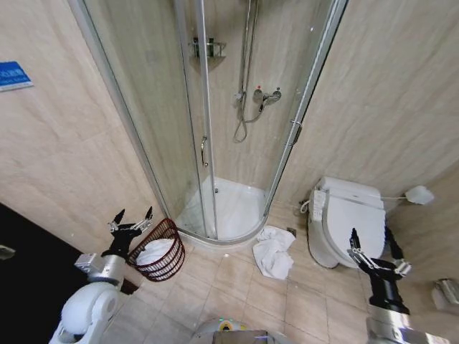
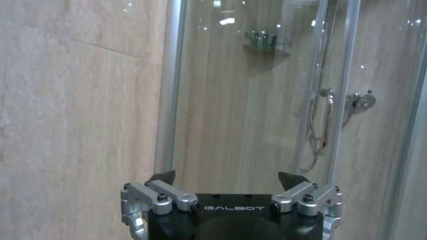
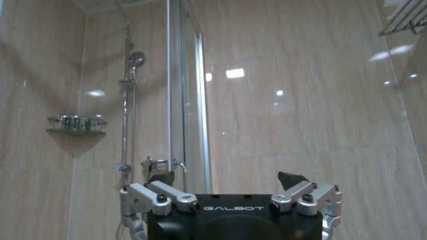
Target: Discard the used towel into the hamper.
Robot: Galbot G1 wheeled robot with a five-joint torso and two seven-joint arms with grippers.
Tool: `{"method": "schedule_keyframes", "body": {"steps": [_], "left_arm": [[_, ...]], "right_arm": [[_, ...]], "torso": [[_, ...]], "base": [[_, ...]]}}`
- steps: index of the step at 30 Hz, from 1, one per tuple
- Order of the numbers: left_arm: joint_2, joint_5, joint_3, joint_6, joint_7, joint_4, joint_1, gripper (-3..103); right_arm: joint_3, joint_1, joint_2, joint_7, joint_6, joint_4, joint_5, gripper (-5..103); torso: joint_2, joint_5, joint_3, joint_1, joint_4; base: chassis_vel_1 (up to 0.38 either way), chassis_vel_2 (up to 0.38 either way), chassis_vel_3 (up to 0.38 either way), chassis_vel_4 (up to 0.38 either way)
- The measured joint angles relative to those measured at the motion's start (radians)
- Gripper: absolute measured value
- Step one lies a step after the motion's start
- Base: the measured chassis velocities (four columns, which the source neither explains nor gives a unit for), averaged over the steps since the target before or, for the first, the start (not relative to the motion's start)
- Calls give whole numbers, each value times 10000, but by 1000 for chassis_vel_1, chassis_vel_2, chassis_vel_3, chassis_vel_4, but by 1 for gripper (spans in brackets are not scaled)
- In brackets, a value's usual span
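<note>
Towel (image 1: 273, 252): crumpled on floor tiles between shower tray (image 1: 231, 208) and toilet (image 1: 346, 218), ungrasped; hamper (image 1: 159, 250) beside left gripper (image 1: 130, 220), already holding white cloth; right gripper (image 1: 373, 244) raised; both spread, empty.

Both arms are raised in front of the robot, forearms pointing up and forward. The left pincer (image 1: 132, 218) stands at the lower left of the head view, its two dark fingers spread apart and holding nothing. The right pincer (image 1: 370, 237) stands at the lower right, fingers likewise spread wide and empty. Each wrist view shows its own pincer (image 2: 227, 178) (image 3: 227, 178) with tips well apart.
</note>
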Motion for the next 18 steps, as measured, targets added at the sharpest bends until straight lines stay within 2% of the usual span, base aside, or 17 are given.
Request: {"method": "schedule_keyframes", "body": {"steps": [8, 13, 16, 18], "left_arm": [[0, 0, 1, 0, 0, 0, 0, 100], [-1, 0, 3, 0, 2, -1, -3, 100], [-2, 0, 2, -1, 1, -1, 0, 100], [0, 0, 2, 0, 1, 0, 0, 100]], "right_arm": [[69, 46, -91, 2, 136, -196, 25, 100], [217, 145, -659, 205, -143, -947, 381, 100], [315, 251, -939, 256, -203, -1466, 542, 100], [366, 340, -1070, 263, -205, -1811, 626, 100]], "torso": [[0, 2, 1, 2, -2], [-1, 4, 1, 4, -2], [0, 8, 0, 0, 4], [0, 0, -1, -2, 0]], "base": [[-158, -169, 161, 163], [-147, -116, 124, 98], [-6, -46, 22, -7], [26, 2, -10, 1]]}}
